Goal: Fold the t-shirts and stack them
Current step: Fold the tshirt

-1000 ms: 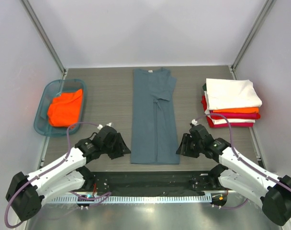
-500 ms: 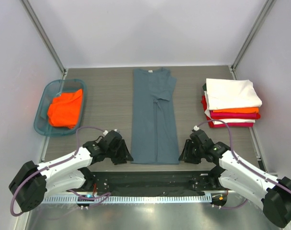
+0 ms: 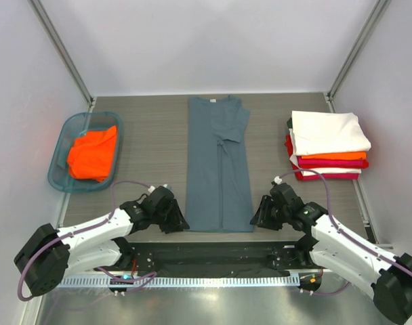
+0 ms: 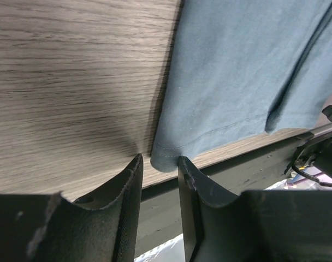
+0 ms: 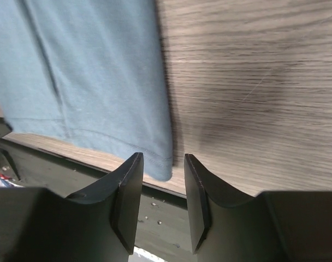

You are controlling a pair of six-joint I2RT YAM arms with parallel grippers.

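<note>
A slate blue-grey t-shirt (image 3: pixel 218 169), folded lengthwise into a long strip, lies on the table's middle with its hem near me. My left gripper (image 3: pixel 181 223) is open at the hem's left corner (image 4: pixel 165 158), which sits between the jaws. My right gripper (image 3: pixel 255 218) is open at the hem's right corner (image 5: pixel 160 166), jaws either side of it. A folded stack of white, orange and red t-shirts (image 3: pixel 326 143) sits at the right. An orange t-shirt (image 3: pixel 92 152) lies crumpled in the basket.
A teal translucent basket (image 3: pixel 62 177) stands at the left. A dark metal rail (image 3: pixel 213 256) runs along the table's near edge, just on the near side of both grippers. Frame posts rise at the back corners.
Both grippers have moved down and inward to the shirt's near hem corners. The shirt has not moved.
</note>
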